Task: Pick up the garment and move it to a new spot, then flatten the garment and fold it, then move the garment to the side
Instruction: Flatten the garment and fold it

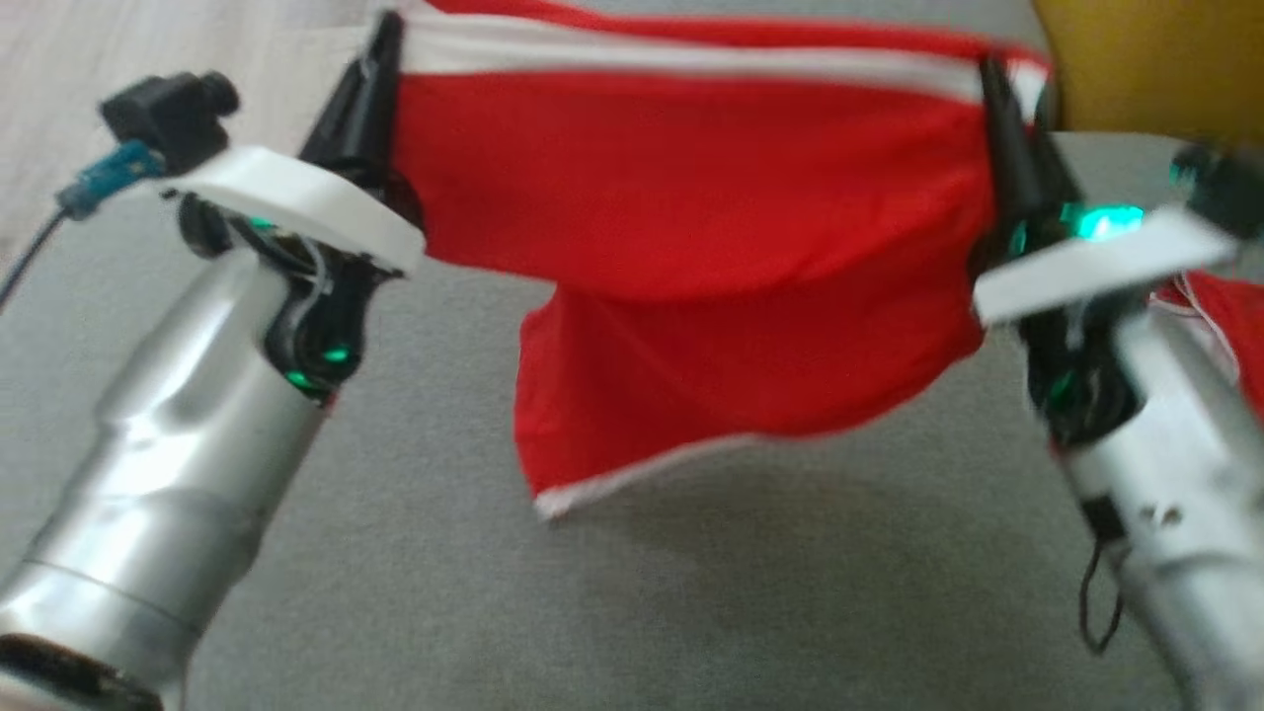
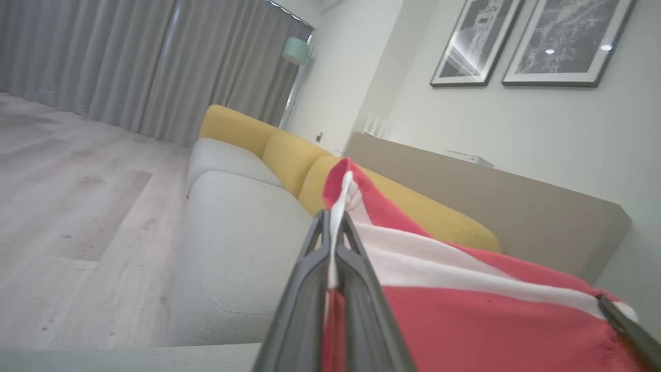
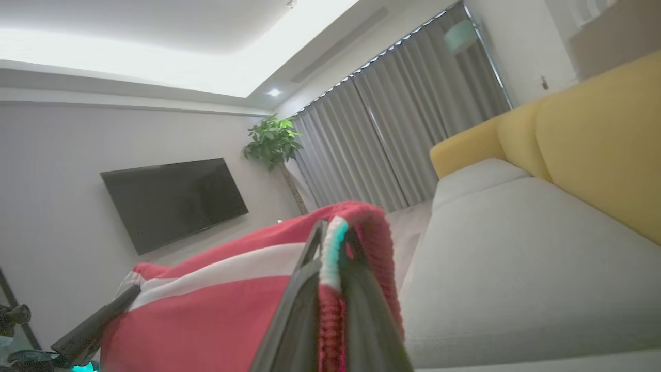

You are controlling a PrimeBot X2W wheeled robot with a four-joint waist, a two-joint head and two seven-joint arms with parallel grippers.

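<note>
my left fingers (image 1: 370, 89) are pinched tight on one end of the garment (image 1: 691, 197), and my right fingers (image 1: 1002, 118) are pinched tight on the other end. both grips sit on the white band (image 1: 691, 57) along its top edge. that band is the garment's long axis, and it runs nearly straight across in front of me from one set of fingers to the other, with little slack.

the red body hangs down from that line, above the grey sofa seat (image 1: 444, 592). it doesn't hang evenly. the low corner (image 1: 548, 499) droops between my arms, nearer my left side than my right. it looks just clear of the cushion, though the blur keeps me from being sure. the yellow backrest (image 1: 1136, 59) is beyond my right fingers.

neither arm is nearer, since each owns an end. i judge the carry to a new spot depends on both arms travelling together at the same spacing. if that spacing closes, the band would sag and the cloth would bunch. when i lower it, i expect that left-leaning corner to touch the seat first, so i'd lay the cloth down away from it to spread the garment flat.
</note>
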